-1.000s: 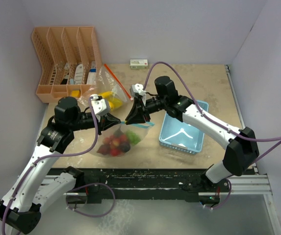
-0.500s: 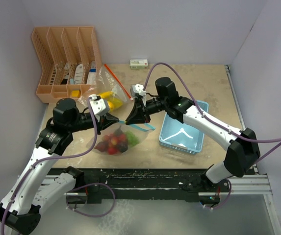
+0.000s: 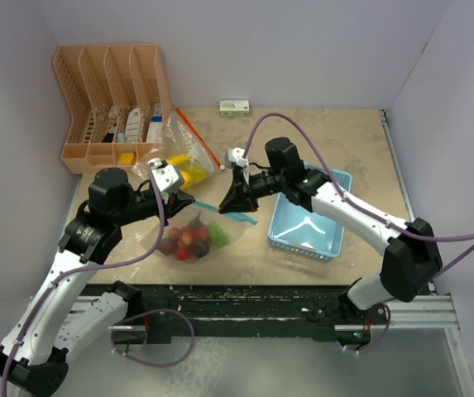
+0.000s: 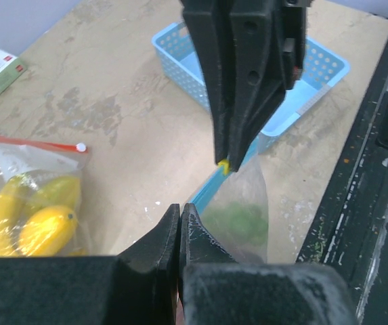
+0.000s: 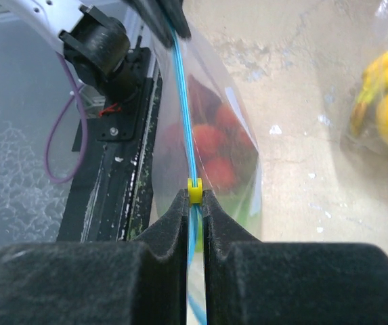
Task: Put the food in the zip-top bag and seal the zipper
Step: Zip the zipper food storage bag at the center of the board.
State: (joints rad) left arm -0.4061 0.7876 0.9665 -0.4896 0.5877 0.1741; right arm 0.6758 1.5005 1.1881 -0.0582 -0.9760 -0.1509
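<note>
Right wrist view: my right fingers point(image 5: 166, 230) are pinching narrowly on the yellow slider point(image 5: 194, 191), which is riding the blue zipper track point(image 5: 183, 101) of the zip-top bag point(image 5: 238, 162). My left fingers point(image 4: 158, 238) are clamping shut on the bag's opposite zipper end, with the track running straight between both arms. The food point(image 3: 189, 240), red, dark and green pieces, is sitting inside the bag, over the bench point(image 3: 327, 141) and near the light-blue basket point(image 3: 309, 217).

Top camera looking down from behind near desk point(image 3: 344, 149) edge, covering whole desk. Wrist cameras sitting close, facing each other along desk, both sharing zip-top bag point(image 3: 189, 237).
</note>
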